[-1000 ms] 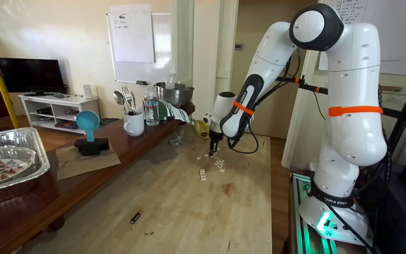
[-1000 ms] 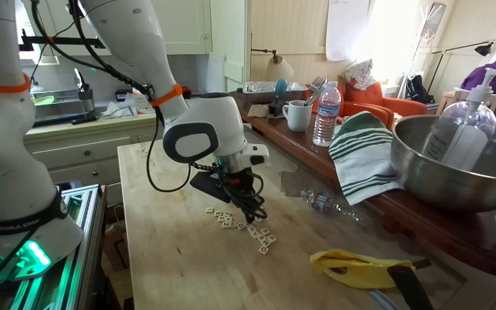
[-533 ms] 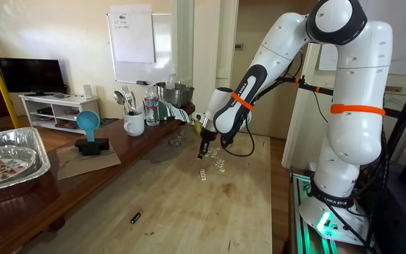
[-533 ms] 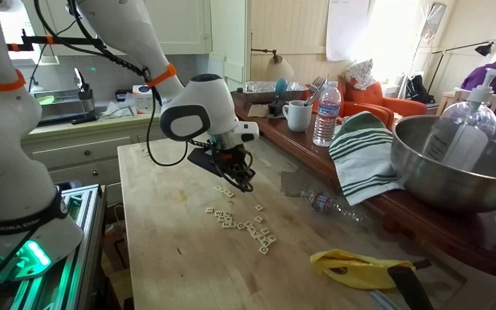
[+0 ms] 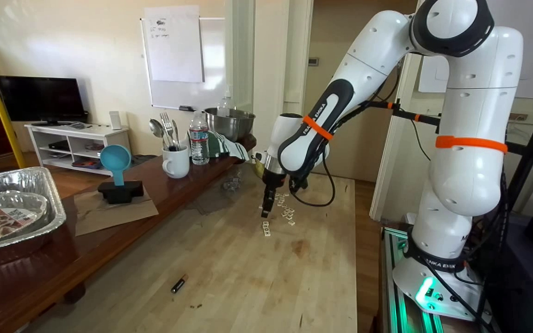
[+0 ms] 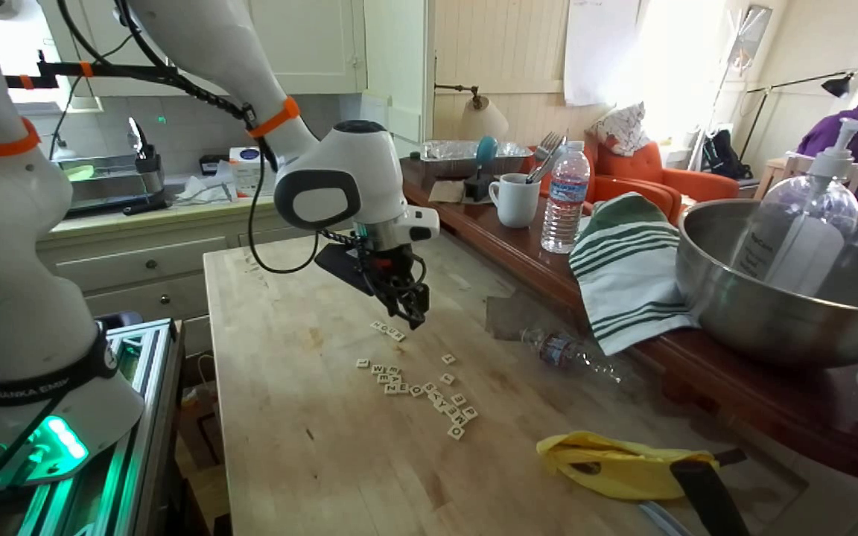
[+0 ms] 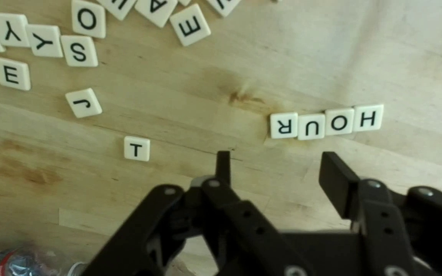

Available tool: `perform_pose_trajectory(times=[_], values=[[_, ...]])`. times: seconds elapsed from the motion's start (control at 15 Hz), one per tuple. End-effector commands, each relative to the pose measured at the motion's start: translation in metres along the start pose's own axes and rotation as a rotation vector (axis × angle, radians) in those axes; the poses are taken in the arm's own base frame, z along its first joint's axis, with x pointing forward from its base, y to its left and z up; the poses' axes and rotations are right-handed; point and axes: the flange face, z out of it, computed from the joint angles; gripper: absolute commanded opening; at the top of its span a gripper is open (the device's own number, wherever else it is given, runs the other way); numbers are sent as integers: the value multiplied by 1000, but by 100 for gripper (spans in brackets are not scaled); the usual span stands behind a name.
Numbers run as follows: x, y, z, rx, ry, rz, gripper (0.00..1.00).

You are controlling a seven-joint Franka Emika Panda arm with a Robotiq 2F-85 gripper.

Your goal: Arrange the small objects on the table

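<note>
The small objects are whitish square letter tiles on the tan wooden table (image 5: 229, 277). Four of them form a straight row, the letter row (image 7: 325, 122), reading HOUR upside down in the wrist view. The loose cluster (image 6: 429, 394) lies apart from it; in the wrist view a J tile (image 7: 84, 103) and a T tile (image 7: 137, 148) sit toward the left. My gripper (image 7: 276, 161) stands open, with bare wood seen between its fingers. In both exterior views the gripper (image 5: 265, 214) hovers close beside the letter row (image 6: 388, 330), holding nothing that I can see.
A clear plastic bottle (image 6: 567, 353) lies on its side by the raised dark counter (image 5: 169, 189). A yellow bag-like thing (image 6: 615, 465) rests on the table, and a battery (image 5: 179, 283) lies on it too. A mug (image 6: 516, 201) and steel bowl (image 6: 786, 313) stand on the counter.
My gripper has risen away from the loose tiles and moved over toward the letter row, then dipped slightly there. Its jaws have opened. The tiles seen now lie as half a second ago.
</note>
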Motion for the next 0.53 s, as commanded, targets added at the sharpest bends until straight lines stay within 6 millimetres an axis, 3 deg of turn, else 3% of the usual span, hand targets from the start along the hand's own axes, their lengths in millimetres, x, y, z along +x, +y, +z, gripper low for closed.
perform_pose_trajectory(times=[0.0, 0.07, 0.47], values=[[-4, -7, -4, 35, -39, -5, 93], [-4, -9, -3, 43, -46, -9, 99], [-4, -25, 4, 76, -90, -36, 100]])
